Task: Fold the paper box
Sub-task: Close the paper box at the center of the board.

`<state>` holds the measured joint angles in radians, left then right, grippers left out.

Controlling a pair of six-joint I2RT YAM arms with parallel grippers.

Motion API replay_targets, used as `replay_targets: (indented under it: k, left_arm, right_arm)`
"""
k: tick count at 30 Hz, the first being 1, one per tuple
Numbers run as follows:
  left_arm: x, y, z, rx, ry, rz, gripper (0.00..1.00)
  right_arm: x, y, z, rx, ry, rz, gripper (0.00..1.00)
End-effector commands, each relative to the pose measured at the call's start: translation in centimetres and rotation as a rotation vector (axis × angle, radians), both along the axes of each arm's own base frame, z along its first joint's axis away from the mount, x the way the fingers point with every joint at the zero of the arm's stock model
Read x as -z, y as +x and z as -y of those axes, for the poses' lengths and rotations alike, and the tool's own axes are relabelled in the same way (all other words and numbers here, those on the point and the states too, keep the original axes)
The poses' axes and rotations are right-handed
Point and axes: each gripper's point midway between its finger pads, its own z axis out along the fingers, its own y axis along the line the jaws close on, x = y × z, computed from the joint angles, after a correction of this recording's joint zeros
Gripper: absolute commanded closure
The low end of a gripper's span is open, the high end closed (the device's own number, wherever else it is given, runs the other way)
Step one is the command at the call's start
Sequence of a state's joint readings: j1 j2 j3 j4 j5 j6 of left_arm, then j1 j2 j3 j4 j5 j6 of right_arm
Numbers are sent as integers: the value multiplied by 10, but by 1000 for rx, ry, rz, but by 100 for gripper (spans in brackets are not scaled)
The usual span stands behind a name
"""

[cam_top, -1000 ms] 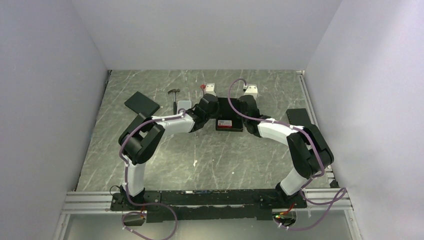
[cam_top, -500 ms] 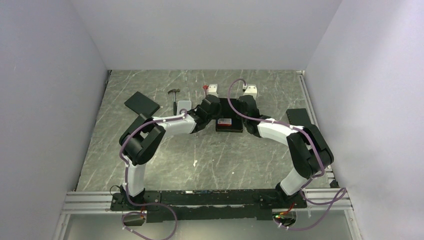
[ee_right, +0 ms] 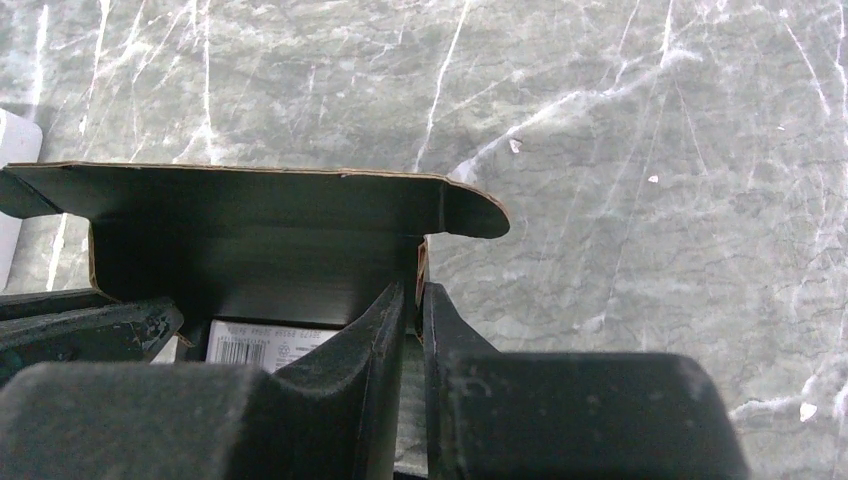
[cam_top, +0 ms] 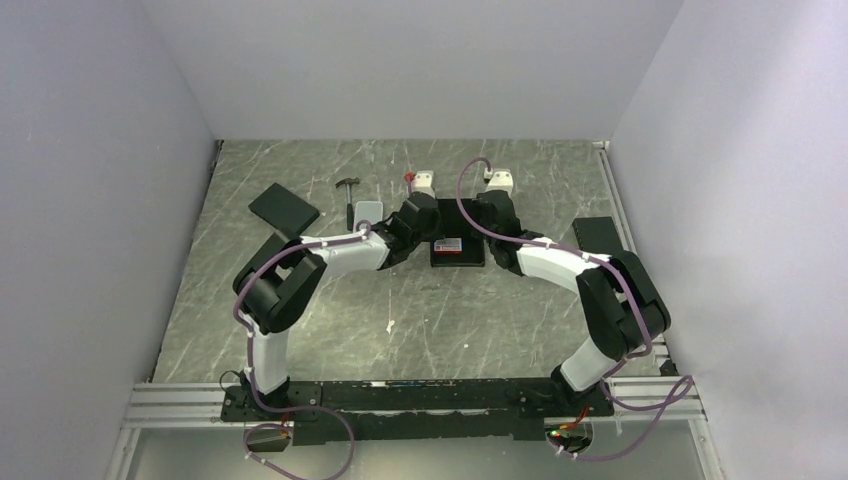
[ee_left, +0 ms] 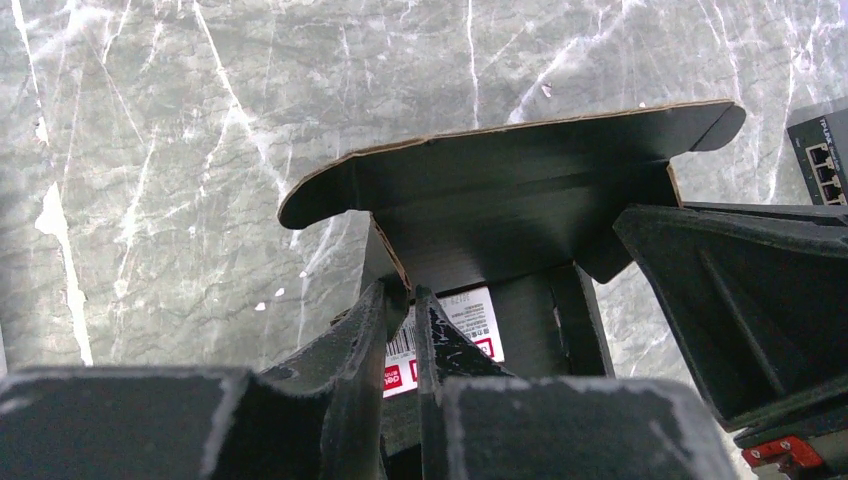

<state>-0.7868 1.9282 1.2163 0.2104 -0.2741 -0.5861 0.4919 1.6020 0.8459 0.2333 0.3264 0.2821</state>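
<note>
Far left: black slab (cam_top: 283, 209); then hammer (cam_top: 348, 188) and silver-grey case (cam_top: 367, 211); left gripper (ee_left: 408, 295) straddles the left side wall of the paper box (cam_top: 462, 224), jaws a thin slit apart, can't tell if it's pinched; box sits mid-table toward the back, far flap raised, white label (ee_left: 470, 318) visible inside; right gripper (ee_right: 413, 290) straddles the right wall, thin slit, grip unclear; second black slab (cam_top: 597, 233) far right
</note>
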Motion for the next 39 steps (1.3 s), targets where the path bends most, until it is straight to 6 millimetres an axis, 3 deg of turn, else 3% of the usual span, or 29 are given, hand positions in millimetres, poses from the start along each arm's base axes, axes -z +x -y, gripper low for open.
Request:
replay_targets:
  k: [1, 8, 13, 29, 39]
  left_arm:
    - [-39, -43, 57, 218, -164, 7, 81]
    - [-46, -45, 50, 217, -176, 10, 74]
    - [-53, -47, 40, 226, -201, 12, 67]
    - [-84, -66, 9, 356, -263, 71, 38]
    - [-92, -90, -21, 455, -243, 97, 31]
  right_arm:
    - [-31, -14, -65, -242, 176, 45, 86]
    - [-31, -5, -47, -205, 117, 79, 91]
    - [-30, -1, -37, -202, 99, 96, 100]
    - [-30, 3, -31, -231, 72, 138, 100]
    - [-28, 3, -29, -254, 82, 142, 100]
